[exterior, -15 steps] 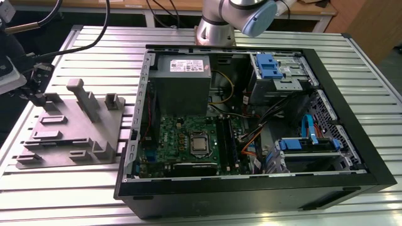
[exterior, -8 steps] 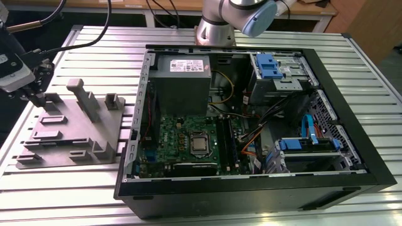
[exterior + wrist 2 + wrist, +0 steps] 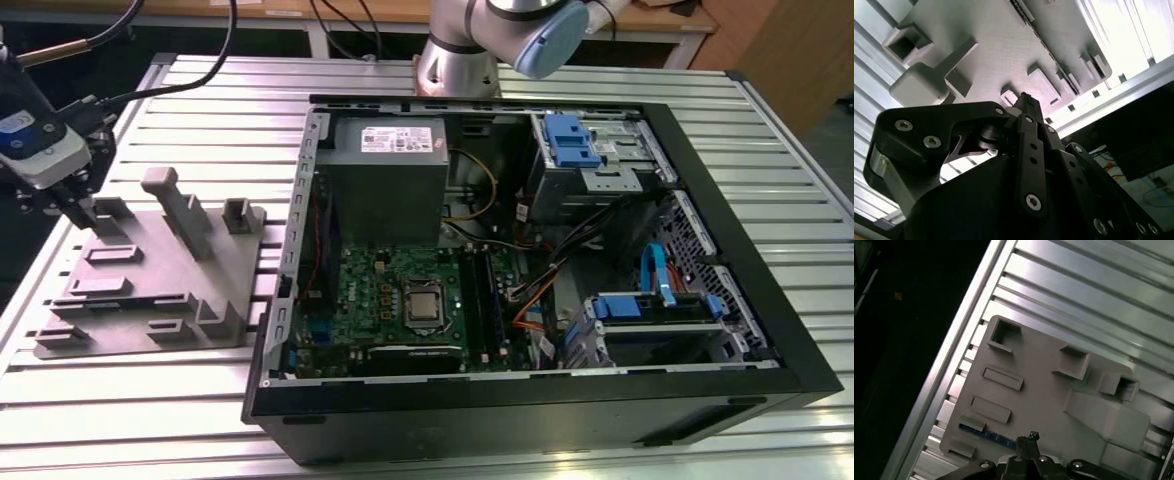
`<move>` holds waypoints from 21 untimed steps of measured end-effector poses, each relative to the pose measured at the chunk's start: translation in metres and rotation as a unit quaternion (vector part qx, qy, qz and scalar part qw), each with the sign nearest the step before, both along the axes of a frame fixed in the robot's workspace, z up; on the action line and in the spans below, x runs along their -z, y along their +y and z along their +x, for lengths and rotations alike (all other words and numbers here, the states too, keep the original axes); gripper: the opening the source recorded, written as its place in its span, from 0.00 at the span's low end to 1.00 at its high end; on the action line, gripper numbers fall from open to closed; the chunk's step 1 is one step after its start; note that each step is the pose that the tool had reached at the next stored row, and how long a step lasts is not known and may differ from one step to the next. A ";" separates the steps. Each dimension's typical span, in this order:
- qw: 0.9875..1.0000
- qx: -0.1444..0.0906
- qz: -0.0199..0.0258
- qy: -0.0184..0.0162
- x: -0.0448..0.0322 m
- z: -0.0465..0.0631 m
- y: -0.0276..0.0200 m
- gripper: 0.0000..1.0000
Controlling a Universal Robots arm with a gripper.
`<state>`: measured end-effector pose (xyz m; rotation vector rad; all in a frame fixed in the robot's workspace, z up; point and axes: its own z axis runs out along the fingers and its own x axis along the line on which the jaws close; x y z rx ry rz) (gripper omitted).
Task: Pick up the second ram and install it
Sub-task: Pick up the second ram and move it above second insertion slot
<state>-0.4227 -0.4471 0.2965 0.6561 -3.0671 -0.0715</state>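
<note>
The flat plastic fixture block point(image 3: 147, 290) is seen in plain pale grey all over. The ribbed metal table point(image 3: 200, 100) is coloured silver, with long straight stripes — bright, then dark. The big open computer case point(image 3: 534, 410) is painted black. Inside it, the bumpy circuit board point(image 3: 387, 290) is coloured green, the square power-supply box point(image 3: 387, 150) grey, and the plastic drive holders point(image 3: 567, 140) bright blue. Thin cables point(image 3: 527, 300) are coloured orange. The robot's gripper point(image 3: 1026, 97) is made black. The long thin second ram point(image 3: 986, 434) is seen as a blue line.

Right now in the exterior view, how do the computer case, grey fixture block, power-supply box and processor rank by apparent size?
1. computer case, largest by far.
2. grey fixture block.
3. power-supply box, clearly smaller than the block as seen here.
4. processor, smallest.
</note>
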 end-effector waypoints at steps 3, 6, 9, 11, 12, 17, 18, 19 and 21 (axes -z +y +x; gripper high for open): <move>1.000 -0.028 0.000 0.000 0.0005 0.000 0.0000 0.10; 0.999 -0.054 0.000 0.000 0.0011 0.000 0.0000 0.10; 0.997 -0.082 0.000 0.000 0.0016 0.000 0.0000 0.10; 0.995 -0.100 0.000 0.000 0.0019 0.000 0.0000 0.10; 0.994 -0.109 0.000 0.000 0.0020 0.000 0.0000 0.10; 0.988 -0.154 0.000 0.000 0.0029 0.000 0.0000 0.10; 0.987 -0.163 0.000 0.000 0.0030 0.000 0.0000 0.10; 0.985 -0.172 0.000 0.000 0.0032 0.000 0.0000 0.10; 0.982 -0.190 0.000 0.000 0.0035 0.000 0.0000 0.10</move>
